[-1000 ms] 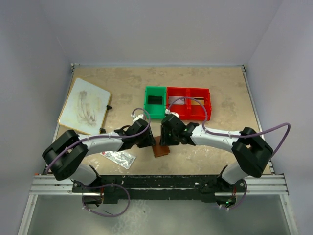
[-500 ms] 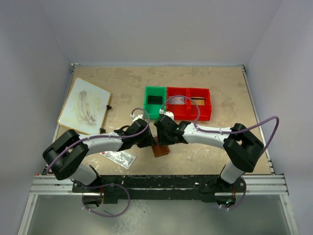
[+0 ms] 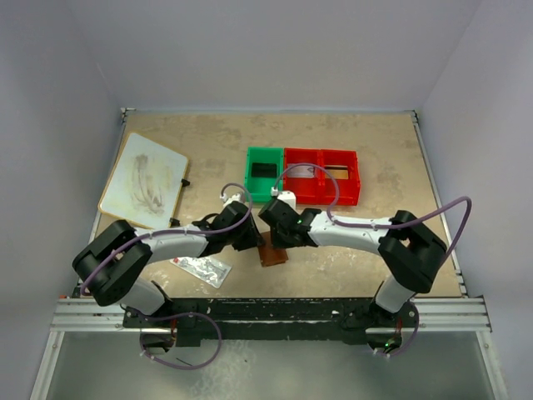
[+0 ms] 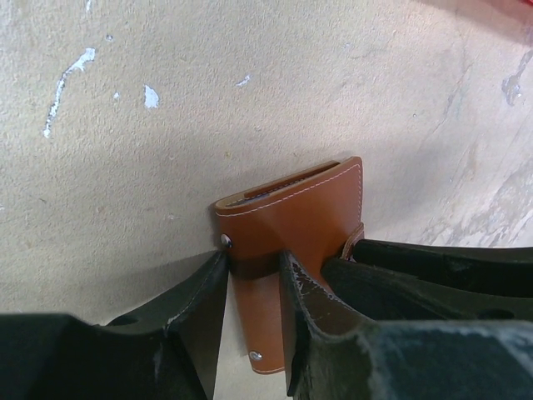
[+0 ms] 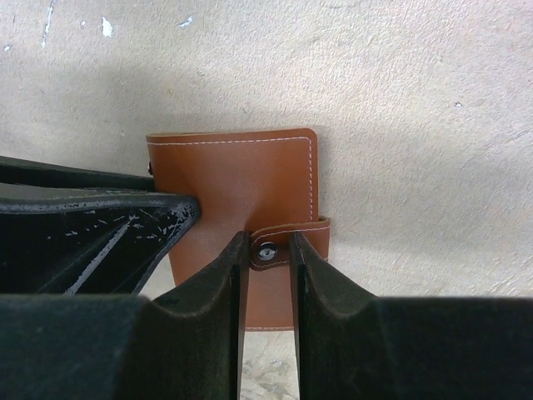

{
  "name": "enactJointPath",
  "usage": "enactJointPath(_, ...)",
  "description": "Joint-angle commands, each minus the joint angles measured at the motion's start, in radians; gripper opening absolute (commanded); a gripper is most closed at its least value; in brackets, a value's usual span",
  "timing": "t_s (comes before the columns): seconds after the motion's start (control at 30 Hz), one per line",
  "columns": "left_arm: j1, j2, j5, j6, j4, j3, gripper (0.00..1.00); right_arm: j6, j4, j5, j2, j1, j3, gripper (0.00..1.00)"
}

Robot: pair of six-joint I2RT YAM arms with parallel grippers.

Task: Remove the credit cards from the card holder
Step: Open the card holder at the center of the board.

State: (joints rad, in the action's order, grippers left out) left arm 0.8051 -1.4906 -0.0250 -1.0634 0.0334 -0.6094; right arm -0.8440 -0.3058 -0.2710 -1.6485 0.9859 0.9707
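Note:
The brown leather card holder (image 3: 274,256) lies closed on the table near the front, between my two grippers. In the left wrist view the card holder (image 4: 291,212) has its near part between my left gripper's (image 4: 252,260) fingers, which are closed against it. A thin grey edge (image 4: 275,188) shows in the slit along its far side; the credit cards are otherwise hidden. In the right wrist view my right gripper (image 5: 268,243) stands over the card holder (image 5: 233,179), its fingers closed narrowly round the snap tab (image 5: 268,252). In the top view the left gripper (image 3: 249,240) and right gripper (image 3: 280,238) meet over it.
A green bin (image 3: 264,173) and a red bin (image 3: 323,177) stand behind the grippers. A white board (image 3: 143,179) lies at the back left. A clear speckled packet (image 3: 202,268) lies left of the card holder, near the front edge.
My right arm has shifted slightly left and its gripper has stayed at the card holder next to the left gripper. The left arm and the card holder have hardly moved.

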Motion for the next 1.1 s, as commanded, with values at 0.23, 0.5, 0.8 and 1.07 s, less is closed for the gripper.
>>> enactJointPath(0.23,-0.001,-0.115,-0.084,0.044,-0.129,-0.038,0.27,0.01,0.163,0.26,0.108,-0.131,-0.133,0.0)
enactJointPath(0.5,-0.002,-0.134,-0.119,0.055,-0.164,-0.046,0.26,-0.012,0.177,0.279,0.197,-0.21,-0.211,0.0)
enactJointPath(0.8,-0.001,-0.108,-0.123,0.066,-0.177,-0.068,0.26,-0.003,0.053,0.178,0.171,-0.21,-0.174,0.09)
enactJointPath(1.07,-0.001,-0.09,-0.127,0.078,-0.194,-0.079,0.27,-0.001,-0.021,0.109,0.171,-0.21,-0.14,0.2)
